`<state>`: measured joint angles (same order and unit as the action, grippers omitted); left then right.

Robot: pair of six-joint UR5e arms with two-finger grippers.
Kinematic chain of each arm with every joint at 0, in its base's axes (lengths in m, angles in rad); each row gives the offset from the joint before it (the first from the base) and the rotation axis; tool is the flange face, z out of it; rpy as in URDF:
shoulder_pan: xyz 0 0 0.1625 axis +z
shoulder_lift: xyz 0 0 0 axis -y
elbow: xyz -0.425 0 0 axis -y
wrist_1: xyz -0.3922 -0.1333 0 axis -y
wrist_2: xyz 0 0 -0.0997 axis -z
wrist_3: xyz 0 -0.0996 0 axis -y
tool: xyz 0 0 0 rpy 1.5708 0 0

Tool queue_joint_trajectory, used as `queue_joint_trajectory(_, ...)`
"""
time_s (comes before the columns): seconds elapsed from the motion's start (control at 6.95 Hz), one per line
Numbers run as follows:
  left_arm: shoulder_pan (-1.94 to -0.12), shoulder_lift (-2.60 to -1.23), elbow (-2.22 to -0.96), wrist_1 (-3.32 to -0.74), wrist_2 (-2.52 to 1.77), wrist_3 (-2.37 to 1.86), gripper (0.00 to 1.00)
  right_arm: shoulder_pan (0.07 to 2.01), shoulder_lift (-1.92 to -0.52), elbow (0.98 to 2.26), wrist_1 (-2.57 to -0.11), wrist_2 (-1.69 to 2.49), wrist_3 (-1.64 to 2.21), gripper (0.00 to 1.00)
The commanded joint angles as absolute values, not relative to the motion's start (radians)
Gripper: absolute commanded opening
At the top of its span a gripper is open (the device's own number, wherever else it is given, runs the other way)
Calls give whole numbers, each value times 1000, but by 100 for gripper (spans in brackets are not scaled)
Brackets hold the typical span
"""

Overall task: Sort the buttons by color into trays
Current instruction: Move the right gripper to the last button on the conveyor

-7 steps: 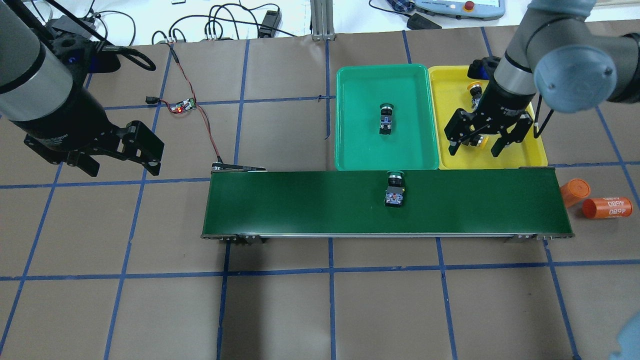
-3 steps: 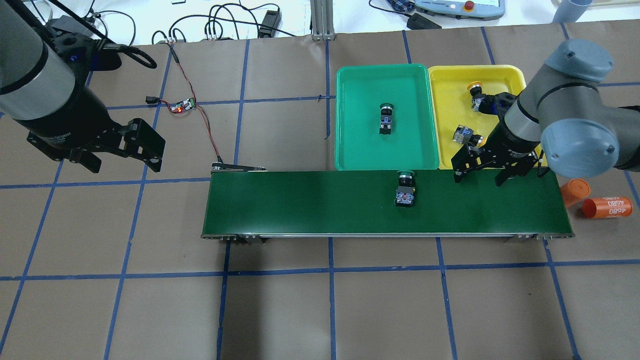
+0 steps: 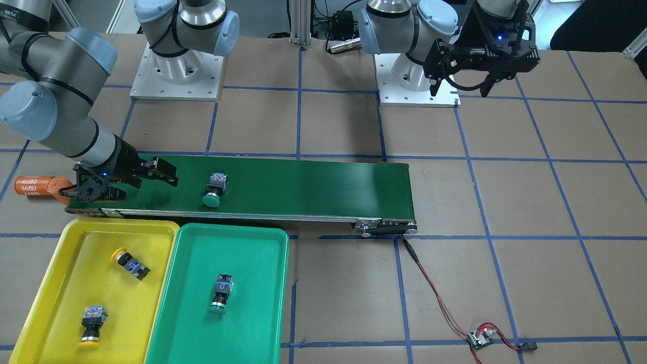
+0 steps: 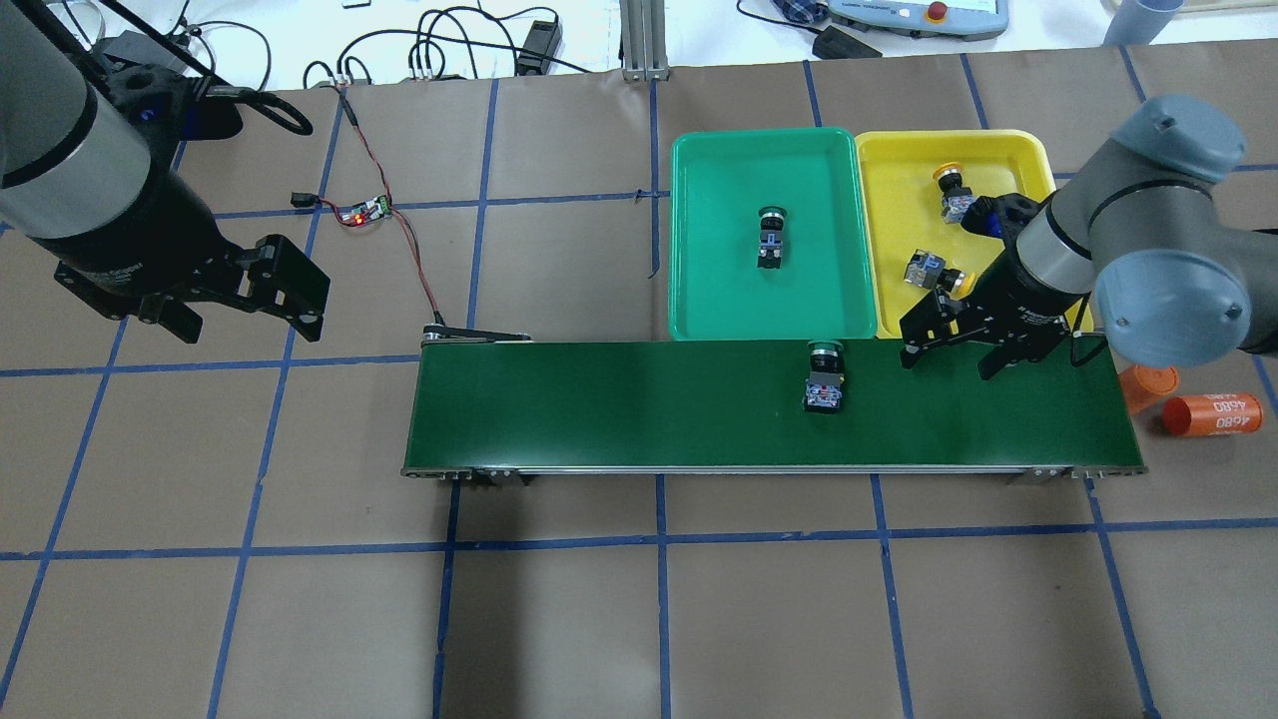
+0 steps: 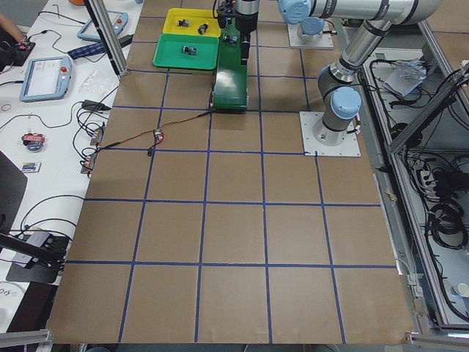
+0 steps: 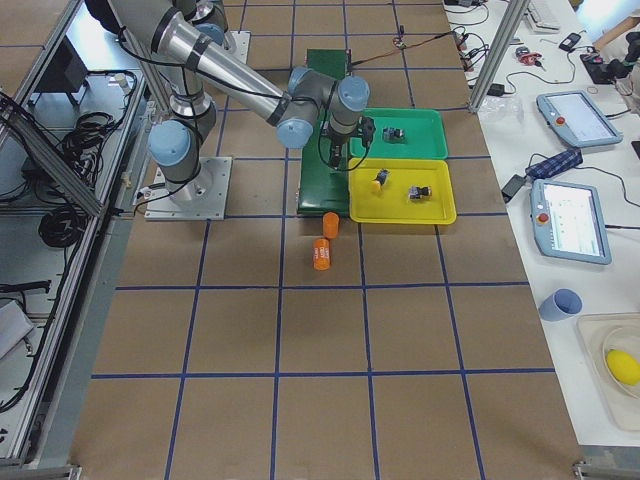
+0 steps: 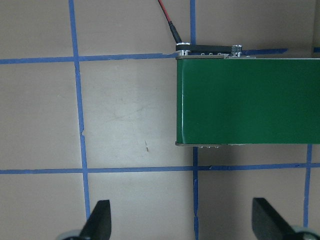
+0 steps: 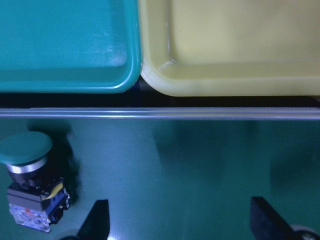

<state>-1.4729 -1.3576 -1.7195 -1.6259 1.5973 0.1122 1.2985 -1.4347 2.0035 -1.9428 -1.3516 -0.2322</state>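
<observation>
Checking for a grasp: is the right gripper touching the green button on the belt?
Apart. The overhead view shows bare belt between the right gripper and the green button.

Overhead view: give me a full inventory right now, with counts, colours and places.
yellow tray: 1, yellow, beyond the belt
green tray: 1, green, beside the yellow tray
conveyor belt: 1, dark green, table centre
yellow-capped buttons: 2, in the yellow tray
green-capped buttons: 2, one in the green tray, one on the belt
orange cylinders: 2, off the belt's end
circuit board: 1, red light, wired to belt
left end effector: open, empty, off the belt
right end effector: open, empty, over the belt
</observation>
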Motion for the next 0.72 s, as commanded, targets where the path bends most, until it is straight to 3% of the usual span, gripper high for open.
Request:
queue_joint_trajectory(0.0,-1473,-1361,-1721,-1623,1598,113,100,1299,-1431,2009,-1944,-1297,-236,100)
queue_joint_trajectory(0.58,-1471,-1365,-1720,-1597,1600,112,100,1301,-1427,2020,-1942,-1296,-233,100)
